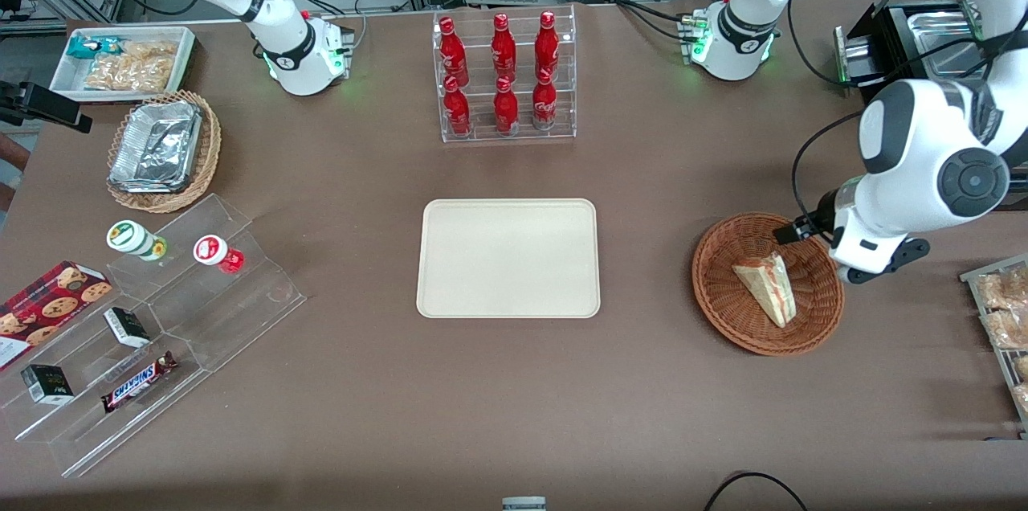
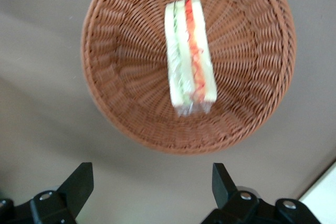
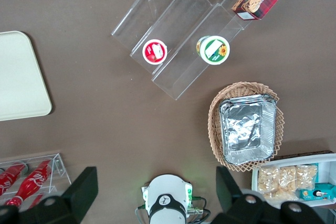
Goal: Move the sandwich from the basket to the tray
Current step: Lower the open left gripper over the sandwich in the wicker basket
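Sandwich (image 1: 767, 288) lies in the basket (image 1: 723, 254), well apart from the tray (image 1: 507, 258) at bench centre. Pincer (image 2: 152, 184) hangs above the basket rim — fingers spread wide, apparently touching nothing.

Reddish-brown woven basket (image 2: 131, 77), cream tray (image 1: 508, 258)

Legible text: the word SNICKERS, in blue letters on a white band, on the brown wrapper of a chocolate bar (image 1: 138, 382) lying on the lowest step of the clear stepped stand (image 1: 241, 318) near the table's front corner at the parked arm's end. The white script on the red bottles (image 1: 502, 73) in the rack at the table's back edge, and the cookie box (image 1: 48, 306) print, cannot be read.
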You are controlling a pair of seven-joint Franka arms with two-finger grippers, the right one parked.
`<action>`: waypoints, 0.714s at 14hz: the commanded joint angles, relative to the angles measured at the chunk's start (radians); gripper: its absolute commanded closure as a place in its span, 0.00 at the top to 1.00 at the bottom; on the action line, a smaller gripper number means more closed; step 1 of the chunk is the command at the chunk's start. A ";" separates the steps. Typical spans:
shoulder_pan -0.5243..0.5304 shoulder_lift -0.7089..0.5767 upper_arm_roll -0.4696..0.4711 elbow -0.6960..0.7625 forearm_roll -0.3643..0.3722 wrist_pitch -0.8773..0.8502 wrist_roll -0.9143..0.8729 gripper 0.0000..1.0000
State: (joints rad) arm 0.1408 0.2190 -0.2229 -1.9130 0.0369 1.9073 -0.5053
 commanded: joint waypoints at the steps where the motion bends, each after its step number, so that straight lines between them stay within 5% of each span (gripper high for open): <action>1: 0.000 0.046 -0.004 -0.018 -0.008 0.125 -0.051 1.00; 10: -0.001 0.171 -0.006 -0.096 -0.006 0.409 -0.070 1.00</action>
State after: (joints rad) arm 0.1398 0.3898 -0.2248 -1.9779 0.0368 2.2643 -0.5580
